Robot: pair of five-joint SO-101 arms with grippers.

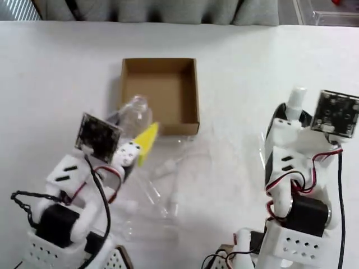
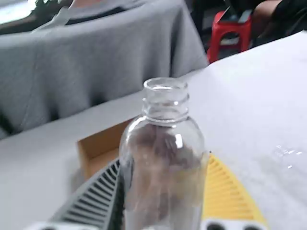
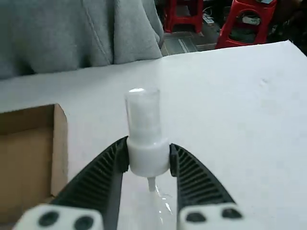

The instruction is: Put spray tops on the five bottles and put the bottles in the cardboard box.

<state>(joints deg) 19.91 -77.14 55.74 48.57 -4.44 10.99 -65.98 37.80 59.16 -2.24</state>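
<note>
The bottle (image 2: pixel 161 124) is held upright, its neck (image 2: pixel 165 93) open and uncapped, just off the near corner of the box (image 1: pixel 160 89). It is clamped at the body by the left gripper (image 2: pixel 163 160), whose grey and yellow fingers are closed against its two sides. The spray top (image 3: pixel 143 120) is gripped at its white collar by the right gripper (image 3: pixel 147 148), the two dark fingers shut on it, with the dip tube hanging below. In the high view the top (image 1: pixel 295 98) is seen well apart from the bottle (image 1: pixel 136 112), out to the right over the table (image 1: pixel 235 56).

The box is seen to hold nothing, so the task is judged to be at its start: the first capping is in hand and nothing has been packed. Clear bottles and white tops (image 1: pixel 168 185) are seen lying on the table between the arms; their number cannot be told.

For the next move, the top would have to be carried across to the bottle, its tube lined up over the open neck, lowered in and the collar seated. The bottle would need to be kept upright and steady, since a tilted neck or an off-centre tube could make the tube catch on the rim.
</note>
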